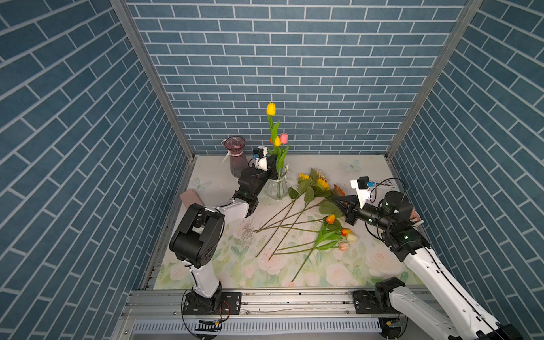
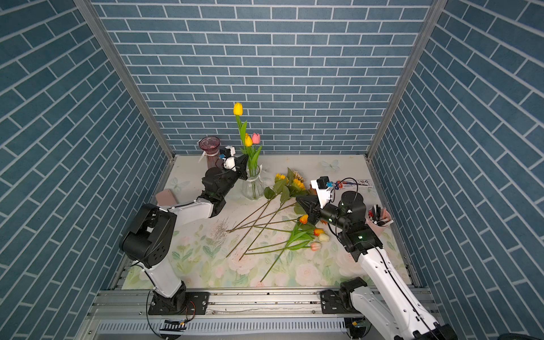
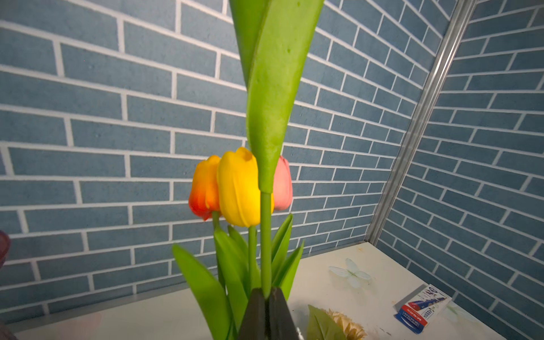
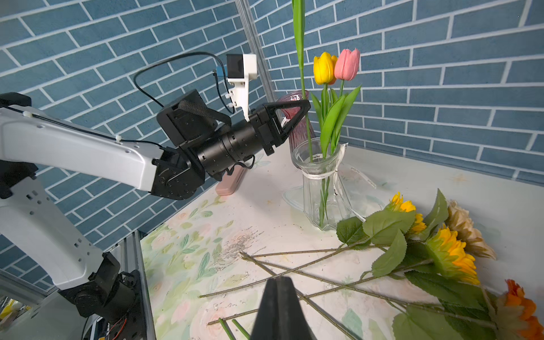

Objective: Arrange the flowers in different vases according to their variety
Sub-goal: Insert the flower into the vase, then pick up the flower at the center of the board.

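Left gripper (image 3: 266, 295) grips the tall tulip (image 1: 271, 109) by its stem inside the clear vase (image 1: 278, 190); sideways drag could topple it. Right gripper (image 4: 276, 282) is closed, empty.

The floral mat (image 1: 235, 265) holds a clear vase (image 1: 278, 190), purple vase (image 1: 238, 166), loose sunflowers (image 1: 322, 185), tulips (image 1: 326, 238) and pink case (image 1: 188, 197).

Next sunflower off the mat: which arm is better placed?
Right. The right pincer is shut and empty, right beside the sunflowers lying on the mat. The left pincer is shut on the stem of the tall yellow tulip above the clear vase, so it is busy.
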